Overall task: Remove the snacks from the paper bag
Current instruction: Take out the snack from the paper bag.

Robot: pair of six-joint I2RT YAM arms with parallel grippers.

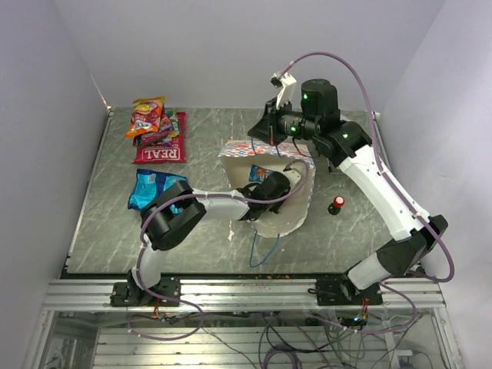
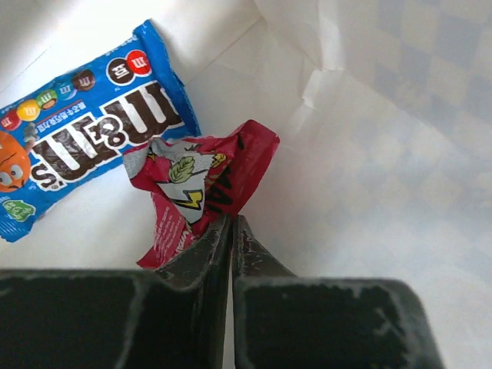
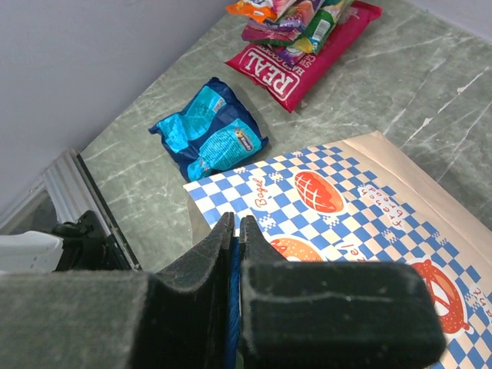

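The paper bag (image 1: 300,201) lies on the table, its blue-and-white checkered side up in the right wrist view (image 3: 346,207). My left gripper (image 2: 232,219) is inside it, shut on a crumpled red packet (image 2: 204,181). A blue candy bag (image 2: 84,131) lies on the cream inside beside it. My right gripper (image 3: 236,219) is shut on the bag's blue cord handle at its far edge (image 1: 260,129). Outside the bag lie a blue packet (image 1: 156,190), the red "REAL" packet (image 1: 160,150), an orange one (image 1: 146,115) and pink-purple bags (image 3: 288,15).
A small red-and-black knob (image 1: 336,204) stands on the table right of the bag. A loose blue cord (image 1: 261,250) trails from the bag's near edge. Walls close the table on the left, back and right.
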